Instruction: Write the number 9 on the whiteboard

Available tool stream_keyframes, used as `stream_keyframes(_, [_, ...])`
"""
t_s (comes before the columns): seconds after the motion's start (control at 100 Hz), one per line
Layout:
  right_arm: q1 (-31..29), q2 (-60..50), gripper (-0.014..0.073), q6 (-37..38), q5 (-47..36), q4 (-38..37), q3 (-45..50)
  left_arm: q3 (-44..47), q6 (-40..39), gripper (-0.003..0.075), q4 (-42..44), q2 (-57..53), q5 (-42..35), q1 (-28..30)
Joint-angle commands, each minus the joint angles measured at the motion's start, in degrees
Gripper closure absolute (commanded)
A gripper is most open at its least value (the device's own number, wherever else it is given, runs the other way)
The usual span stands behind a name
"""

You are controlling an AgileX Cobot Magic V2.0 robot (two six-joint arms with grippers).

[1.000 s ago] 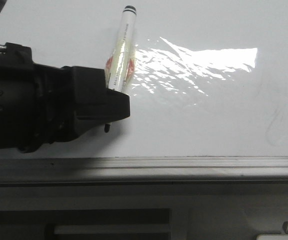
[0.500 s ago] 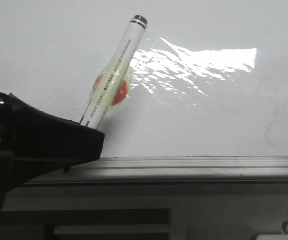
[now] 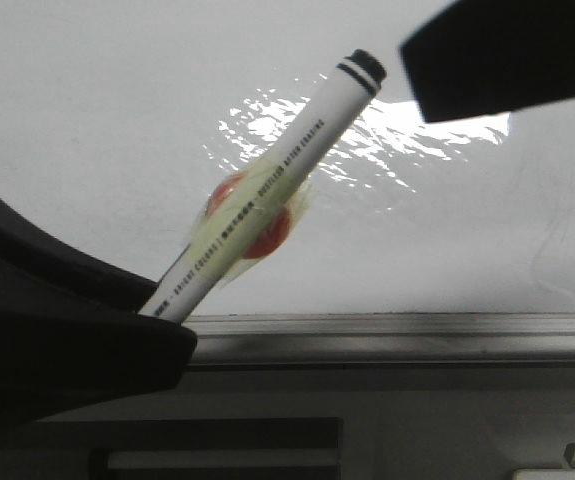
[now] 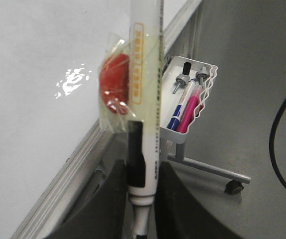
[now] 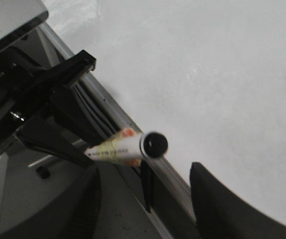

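My left gripper [image 3: 162, 335] is shut on a white marker [image 3: 267, 200] with a black end cap. A red round piece [image 3: 267, 238] is taped to its barrel. The marker tilts up and to the right in front of the whiteboard [image 3: 87, 120], above the grey ledge [image 3: 387, 330]. In the left wrist view the fingers [image 4: 110, 199] clamp the marker [image 4: 145, 99] near its tip end. My right gripper [image 3: 497, 60] is open, just right of the cap. In the right wrist view the cap [image 5: 153, 144] points between its open jaws [image 5: 145, 179]. No drawn number 9 shows; only faint grey marks [image 3: 542, 240].
A white wire basket [image 4: 202, 107] holding blue and pink pens stands on a wheeled frame beside the board's ledge. A black cable [image 4: 277, 144] hangs beyond the basket. A bright glare patch [image 3: 297, 125] lies on the board behind the marker.
My left gripper has moved down and to the left, off the board, and the marker has tilted to the right. My right gripper has come into view at the upper right.
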Motion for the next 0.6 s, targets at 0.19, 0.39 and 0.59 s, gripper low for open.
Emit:
stream_keyframes(0.19, [1.85, 7.08, 0.0207, -0.69, 1.66, 2.36, -7.62, -1.31, -0.11, 0.0741, 4.69, -1.65, -3.47, -0.04])
stream_keyframes(0.39, [2.10, 9.60, 0.0211, -0.69, 2.84, 7.78, -7.67, -1.31, -0.11, 0.0741, 6.34, -1.65, -4.14, -0.04])
stream_keyframes(0.59, [2.10, 10.05, 0.0440, -0.69, 4.37, 10.38, -7.76, -1.31, -0.11, 0.0741, 6.34, -1.65, -4.14, -0.04])
